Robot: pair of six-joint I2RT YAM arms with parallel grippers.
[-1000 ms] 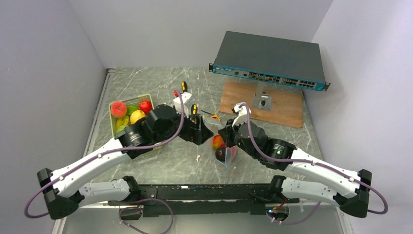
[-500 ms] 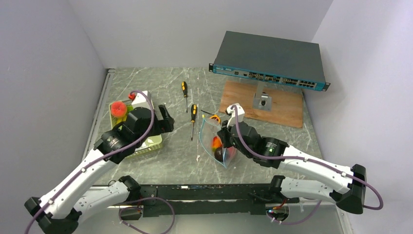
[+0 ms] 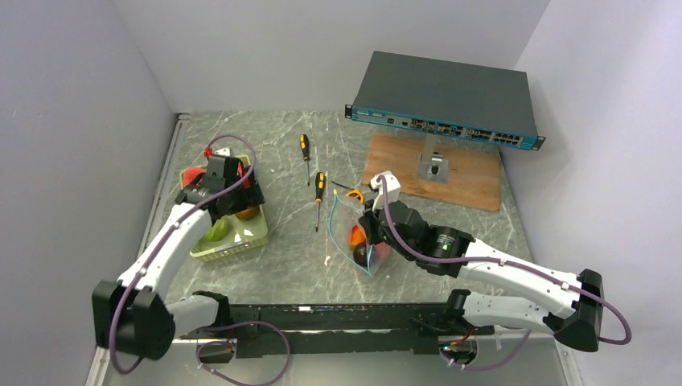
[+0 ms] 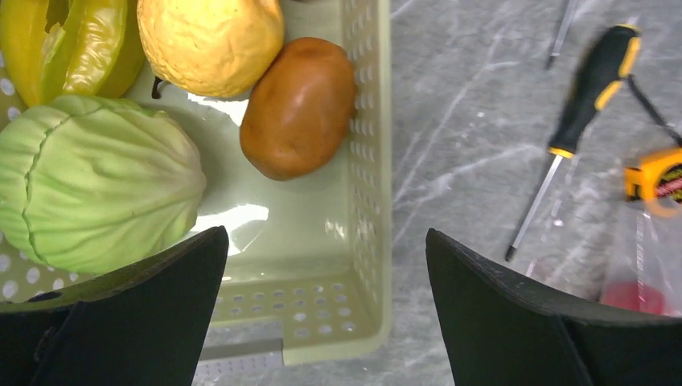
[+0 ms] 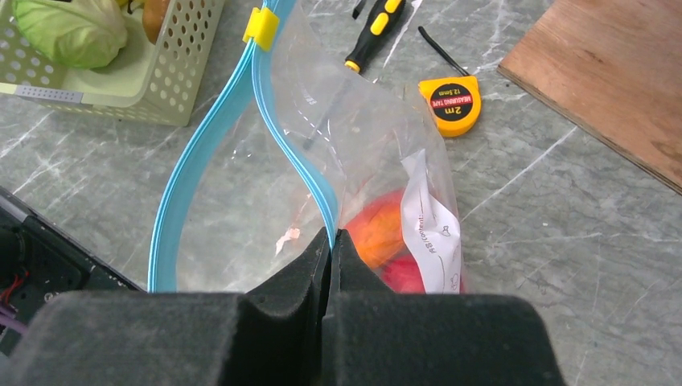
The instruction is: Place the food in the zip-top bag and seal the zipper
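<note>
The clear zip-top bag (image 3: 347, 227) stands open on the table, with an orange-red fruit (image 5: 380, 231) and a red fruit (image 5: 404, 274) inside. A dark fruit (image 3: 363, 255) also shows in it. My right gripper (image 5: 331, 241) is shut on one side of the teal-blue zipper (image 5: 293, 157) and holds the mouth up. A yellow slider (image 5: 261, 26) sits at the far end. My left gripper (image 4: 326, 237) is open and empty above the pale green tray (image 4: 371, 241). The tray holds a green fruit (image 4: 96, 181), a brown one (image 4: 297, 108), a yellow one (image 4: 209, 40) and a yellow-green one (image 4: 72, 48).
Two screwdrivers (image 3: 305, 151) (image 3: 319, 191) lie between the tray (image 3: 251, 238) and the bag. A yellow tape measure (image 5: 450, 104) lies just behind the bag. A network switch (image 3: 446, 100) rests on a stand over a wooden board (image 3: 462, 181) at the back right.
My left arm has swung left, away from the bag's mouth, to above the tray, with its gripper open. My right gripper has kept its hold on the bag's edge.
</note>
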